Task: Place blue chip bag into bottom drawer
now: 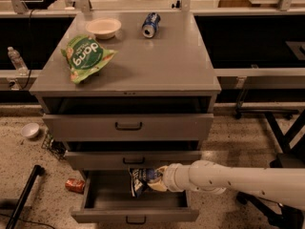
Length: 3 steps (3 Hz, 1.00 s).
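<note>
The blue chip bag (pixel 142 179) is a crumpled navy foil bag with white print. It hangs over the open bottom drawer (pixel 135 213), just under the front of the middle drawer (pixel 133 159). My gripper (pixel 156 182) reaches in from the right on a thick white arm (pixel 228 179) and is shut on the bag's right side. The bag sits above the drawer's floor, near the drawer's middle. The fingers show between the bag and the wrist.
On the cabinet top (pixel 157 66) lie a green chip bag (pixel 85 56), a white bowl (pixel 103 27) and a blue soda can (pixel 151 24). The top drawer (pixel 128 126) is pulled out slightly. A red can (pixel 75 185), a white bowl (pixel 30 130) and a black pole (pixel 23 194) are on the floor at left.
</note>
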Each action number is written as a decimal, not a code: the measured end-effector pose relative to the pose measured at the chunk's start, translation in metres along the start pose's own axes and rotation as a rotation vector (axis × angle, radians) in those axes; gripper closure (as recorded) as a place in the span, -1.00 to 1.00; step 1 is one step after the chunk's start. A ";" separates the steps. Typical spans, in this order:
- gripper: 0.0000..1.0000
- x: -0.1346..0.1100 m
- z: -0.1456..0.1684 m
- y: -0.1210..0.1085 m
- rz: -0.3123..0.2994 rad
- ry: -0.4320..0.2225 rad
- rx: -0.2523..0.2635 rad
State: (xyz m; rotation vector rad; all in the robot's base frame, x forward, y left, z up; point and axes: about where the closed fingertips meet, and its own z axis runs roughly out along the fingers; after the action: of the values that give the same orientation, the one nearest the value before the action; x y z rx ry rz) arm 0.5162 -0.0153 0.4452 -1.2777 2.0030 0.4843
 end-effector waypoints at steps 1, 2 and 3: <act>1.00 0.018 0.015 -0.002 -0.004 0.029 -0.003; 1.00 0.034 0.025 -0.002 -0.005 0.068 0.016; 1.00 0.051 0.046 0.000 -0.003 0.082 0.010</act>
State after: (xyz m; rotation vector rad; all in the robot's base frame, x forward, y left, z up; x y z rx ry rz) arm 0.5187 -0.0189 0.3766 -1.3132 2.0688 0.4260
